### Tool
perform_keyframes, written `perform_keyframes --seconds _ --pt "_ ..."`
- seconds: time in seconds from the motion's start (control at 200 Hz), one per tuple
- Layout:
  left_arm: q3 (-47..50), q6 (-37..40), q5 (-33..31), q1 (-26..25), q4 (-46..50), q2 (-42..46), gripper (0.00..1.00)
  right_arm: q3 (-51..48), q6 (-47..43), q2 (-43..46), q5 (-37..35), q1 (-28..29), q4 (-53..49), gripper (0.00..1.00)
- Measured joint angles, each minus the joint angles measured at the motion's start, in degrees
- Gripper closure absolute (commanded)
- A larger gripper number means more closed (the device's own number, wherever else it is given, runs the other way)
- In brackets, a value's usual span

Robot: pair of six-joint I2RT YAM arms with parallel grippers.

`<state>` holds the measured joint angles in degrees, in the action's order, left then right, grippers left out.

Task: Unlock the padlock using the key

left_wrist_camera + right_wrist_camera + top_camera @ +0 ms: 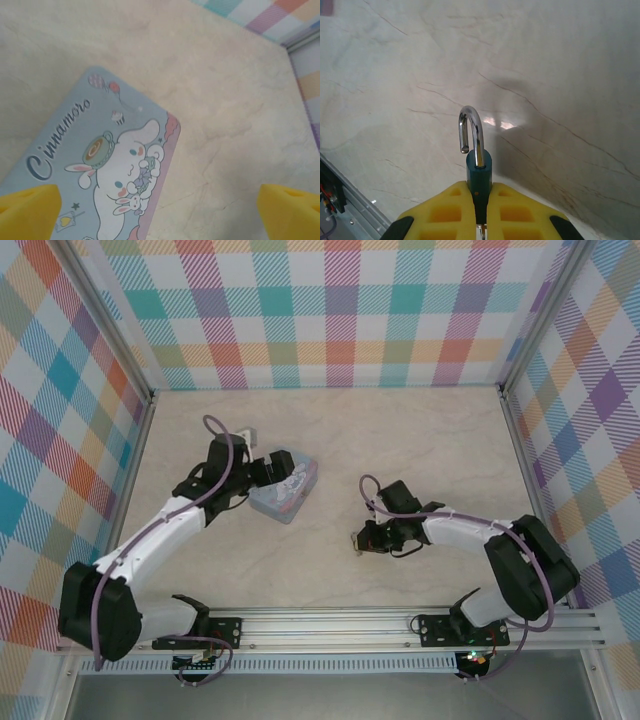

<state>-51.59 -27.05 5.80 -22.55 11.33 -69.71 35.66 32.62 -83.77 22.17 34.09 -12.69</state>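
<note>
Padlock (479, 172) sits pinched between the right jaws, shackle (474, 122) seemingly open.

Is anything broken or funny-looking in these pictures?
Nothing looks broken. One oddity: the tiny teal padlock, pinched in the right end effector, has its silver metal shackle standing open, with one end hanging free of the body. That looks unlocked, not damaged.

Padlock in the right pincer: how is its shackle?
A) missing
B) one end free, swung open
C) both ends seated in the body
B: in the right wrist view the padlock, clamped in the right pincer, has its shackle raised, with the short end hanging clear of the body.
</note>
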Motion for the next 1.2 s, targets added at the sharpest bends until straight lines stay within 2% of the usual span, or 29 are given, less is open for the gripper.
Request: perform_keyframes --seconds 0.125,0.235,0.37,0.625,0.75,0.82,1.015,1.2 --pt "0.02 0.87 -1.75 1.22 1.9 3.17 0.0 -0.42 0.17 -1.09 0.46 0.0 0.83 0.82" --pt "0.02 1.29 -2.95 2.47 4.11 4.74 0.0 -0.44 0.26 -1.77 -0.42 0.0 0.94 0.65" --pt "-0.04 2.27 -4.28 3.91 6.67 6.03 0.0 -0.24 -0.07 0.11 -2.89 0.33 -0.37 0.52" --pt "-2.78 5.16 -9.94 10.1 12.24 7.43 0.0 2.32 -3.67 13.57 -12.9 -3.41 -8.17 0.28" --pt "-2.27 6.23 -13.03 12.28 11.45 9.97 0.0 3.5 -7.23 20.37 -17.46 -6.84 -8.37 0.13" --pt "-0.98 7.23 -14.67 13.42 9.31 11.08 0.0 3.5 -9.33 23.71 -20.31 -8.98 -7.72 0.0" --pt "7.98 11.89 -19.39 16.11 -0.83 11.54 0.0 0.66 -15.78 28.15 -25.24 -17.59 -0.02 0.0" --pt "17.18 16.37 -23.21 17.53 -11.61 9.75 0.0 -7.08 -20.85 24.7 -27.12 -27.61 12.11 0.0"
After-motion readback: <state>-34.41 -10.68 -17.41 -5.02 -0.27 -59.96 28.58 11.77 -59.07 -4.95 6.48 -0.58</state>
